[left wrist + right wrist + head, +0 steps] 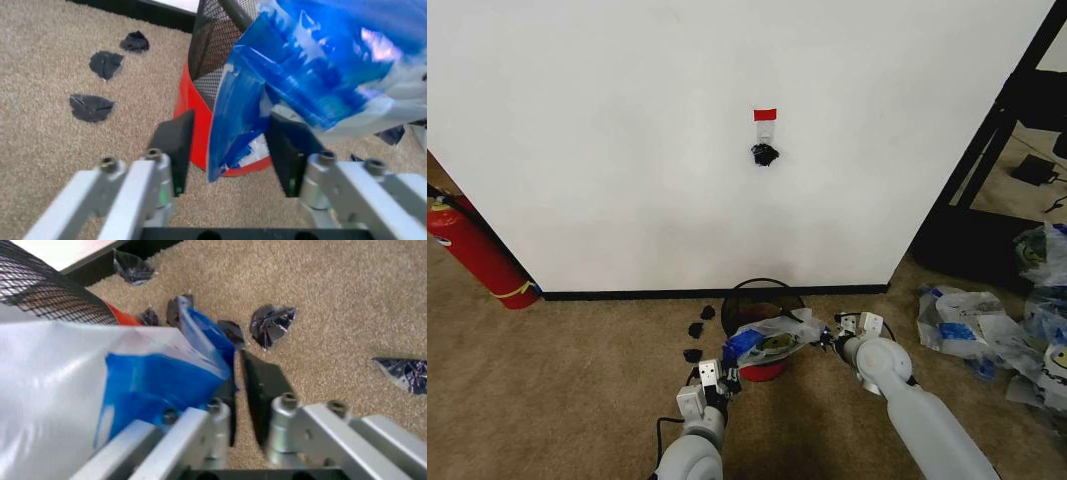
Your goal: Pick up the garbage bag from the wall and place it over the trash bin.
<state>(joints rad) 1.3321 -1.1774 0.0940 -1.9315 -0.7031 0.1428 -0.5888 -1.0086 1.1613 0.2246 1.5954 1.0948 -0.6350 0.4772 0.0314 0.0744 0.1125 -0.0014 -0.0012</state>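
While the garbage bag point(772, 340) hangs stretched over the trash bin point(762, 296), the left end effector point(724, 372) sits at one side of it. Its fingers point(177, 145) are apart, with a blue handle hanging between them (it may not be touching them). The right end effector point(831, 336) is on the other side, clenched on the bag's blue edge. Dark scraps point(91, 107) lie on the carpet point(567, 380) near the left end effector.

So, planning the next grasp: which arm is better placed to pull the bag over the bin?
Probably left: the left gripper is open, its fingers either side of the blue handle of the garbage bag, beside the trash bin. The right gripper sits at the bag's other side.
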